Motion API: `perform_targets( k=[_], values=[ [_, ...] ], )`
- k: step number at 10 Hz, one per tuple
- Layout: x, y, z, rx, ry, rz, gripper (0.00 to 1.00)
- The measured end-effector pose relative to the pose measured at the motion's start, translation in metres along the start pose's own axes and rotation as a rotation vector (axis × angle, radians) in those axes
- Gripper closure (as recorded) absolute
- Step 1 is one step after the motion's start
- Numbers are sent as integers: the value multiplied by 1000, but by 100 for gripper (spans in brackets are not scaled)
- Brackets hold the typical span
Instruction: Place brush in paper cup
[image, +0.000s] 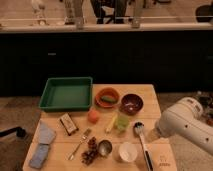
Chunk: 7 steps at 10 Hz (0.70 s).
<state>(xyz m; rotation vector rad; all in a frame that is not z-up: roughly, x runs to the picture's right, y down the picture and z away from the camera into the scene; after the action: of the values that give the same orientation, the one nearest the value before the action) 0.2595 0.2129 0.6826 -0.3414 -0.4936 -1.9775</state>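
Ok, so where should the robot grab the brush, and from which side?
Grab the brush by the middle of its handle, probably straight down from above. It lies flat on the table, round head at the far end, so the fingers should straddle the thin handle crosswise. The paper cup stands close, just left of it; mind that. The gripper is off by the right edge, holding nothing.

Slim brush (143, 146) lies flat, round dark head at far end, pale handle pointing nearer; white paper cup (127, 151) upright just left, looks empty.
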Motion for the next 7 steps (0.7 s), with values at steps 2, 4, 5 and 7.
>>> perform_targets(
  k=[2, 4, 5, 7],
  values=[
    [0, 0, 0, 0, 0, -1, 20],
    [0, 0, 0, 0, 0, 0, 20],
    [-1, 0, 0, -3, -2, 5, 20],
    [-4, 3, 1, -29, -14, 18, 20]
  ],
)
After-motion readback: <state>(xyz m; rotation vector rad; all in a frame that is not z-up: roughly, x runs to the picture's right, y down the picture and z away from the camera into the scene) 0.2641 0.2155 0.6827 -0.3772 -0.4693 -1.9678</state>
